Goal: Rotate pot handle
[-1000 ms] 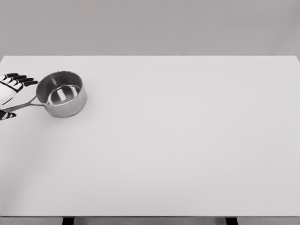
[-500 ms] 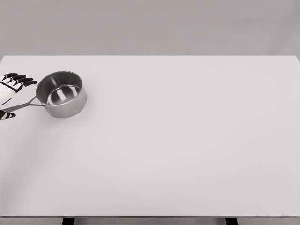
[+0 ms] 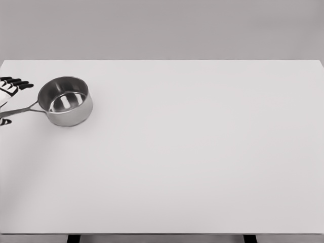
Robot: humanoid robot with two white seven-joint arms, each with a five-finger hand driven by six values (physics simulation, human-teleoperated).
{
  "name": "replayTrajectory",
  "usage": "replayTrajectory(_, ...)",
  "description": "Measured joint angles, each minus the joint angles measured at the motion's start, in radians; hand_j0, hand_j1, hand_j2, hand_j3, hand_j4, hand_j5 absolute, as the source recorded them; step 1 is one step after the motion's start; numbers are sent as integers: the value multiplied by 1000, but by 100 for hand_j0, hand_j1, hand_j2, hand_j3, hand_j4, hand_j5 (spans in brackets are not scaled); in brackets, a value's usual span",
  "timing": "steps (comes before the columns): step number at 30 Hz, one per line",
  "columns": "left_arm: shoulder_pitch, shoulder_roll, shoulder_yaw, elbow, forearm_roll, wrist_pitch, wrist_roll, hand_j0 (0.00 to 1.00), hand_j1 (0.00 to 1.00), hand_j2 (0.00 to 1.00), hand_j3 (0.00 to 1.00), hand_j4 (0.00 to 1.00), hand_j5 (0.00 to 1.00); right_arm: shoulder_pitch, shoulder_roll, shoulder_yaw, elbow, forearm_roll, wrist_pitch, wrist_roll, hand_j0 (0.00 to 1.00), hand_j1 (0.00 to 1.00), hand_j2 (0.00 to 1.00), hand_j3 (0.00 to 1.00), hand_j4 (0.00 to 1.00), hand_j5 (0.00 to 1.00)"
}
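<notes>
- White-and-black left hand [image 3: 7,93] at the far left edge of the head view, mostly cut off by the frame.
- Dark fingertips [image 3: 20,83] stretched out toward the pot, lying side by side above the handle; one dark tip [image 3: 4,122] showing below the handle.
- Hard to tell whether clamped on the handle or only bracketing it, since the palm sits out of frame.
- Thin metal handle [image 3: 23,110] running from the hand up and right to the pot wall, its outer end passing between the upper fingers and the lower tip.
- Small stainless steel saucepan [image 3: 66,101] standing upright at the left end of the table, open mouth up, shiny base visible inside.
- Saucepan near the table's back-left corner, handle pointing left and slightly toward the front.
- Plain white table [image 3: 202,152] filling nearly the whole view, grey wall [image 3: 162,30] behind.
</notes>
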Motion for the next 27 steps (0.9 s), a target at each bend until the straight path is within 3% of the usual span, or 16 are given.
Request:
replayTrajectory(11,-43,-13,-9,56,-3,0,0,100,100,100,100,100,100,0,0,0,0,0,0,0,100,100,100,100,100,100)
replayTrajectory(27,-87,-45,-18,72,-4,0,0,100,100,100,100,100,100,0,0,0,0,0,0,0,100,100,100,100,100,100)
